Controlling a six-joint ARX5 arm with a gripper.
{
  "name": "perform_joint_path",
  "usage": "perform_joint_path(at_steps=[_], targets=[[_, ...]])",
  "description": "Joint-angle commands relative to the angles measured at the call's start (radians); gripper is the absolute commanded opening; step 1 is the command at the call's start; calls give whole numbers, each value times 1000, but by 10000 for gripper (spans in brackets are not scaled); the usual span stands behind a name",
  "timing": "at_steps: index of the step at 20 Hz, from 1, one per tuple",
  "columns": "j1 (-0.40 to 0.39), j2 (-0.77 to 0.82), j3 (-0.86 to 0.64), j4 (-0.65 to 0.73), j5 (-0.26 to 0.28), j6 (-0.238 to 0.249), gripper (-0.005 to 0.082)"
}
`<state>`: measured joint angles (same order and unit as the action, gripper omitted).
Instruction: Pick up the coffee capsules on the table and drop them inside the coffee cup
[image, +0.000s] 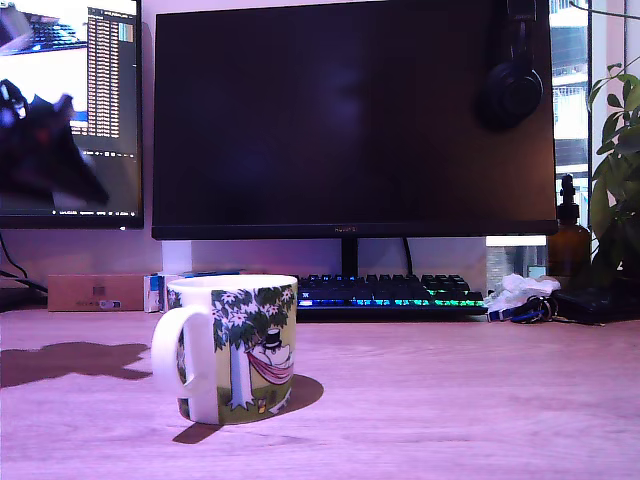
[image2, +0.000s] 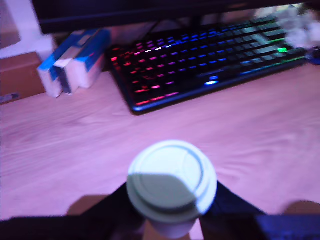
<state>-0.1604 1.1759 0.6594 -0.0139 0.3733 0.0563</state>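
Desk: pale wood top (image: 470, 400) under purple-tinted light, with two monitors standing at its back edge.
Left monitor: lit screen (image: 70, 110) behind and left of the mug in the exterior view, showing windows of text.
Arm: dark, blurred shape (image: 45, 150) in front of that lit screen, high above the desk and well left of the mug; its shadow lies on the wood left of the mug's handle.
Gripper: (image2: 172, 210) seen from the wrist view as two dark fingers (image2: 115, 207) slanting in from either side, closed against a capsule's body just under its rim.
Capsule: pale grey-teal pod (image2: 171, 180) pinched between the fingers, its flanged round end facing the camera, so its long axis runs along the camera's line of sight; the tapered body is mostly hidden behind the rim.
Box: small blue-and-white carton (image: 153, 293) behind the mug, beside a brown cardboard box (image: 95, 292).
Mug: white cup (image: 228, 348) upright on the desk, mouth up, big handle turned to the exterior view's left, tree and hammock print facing the camera; it is in front of the dark monitor (image: 350, 115).
Keyboard: backlit keys (image: 390, 293) behind and right of the mug, under the dark monitor.
Headphones: (image: 512, 85) hung on the dark monitor's upper right corner.
Far right: brown bottle (image: 568, 235) and a leafy plant (image: 618, 170), well right of the mug.
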Motion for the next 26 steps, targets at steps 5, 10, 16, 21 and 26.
perform_joint_path(at_steps=[5,10,16,21,26], targets=[[-59,-39,-2,-95,0,5,178],[-137,-39,35,-207,0,19,179],[-235,-37,113,-312,0,23,181],[-308,-36,117,-338,0,22,181],[-369,-22,134,-380,-17,14,181]])
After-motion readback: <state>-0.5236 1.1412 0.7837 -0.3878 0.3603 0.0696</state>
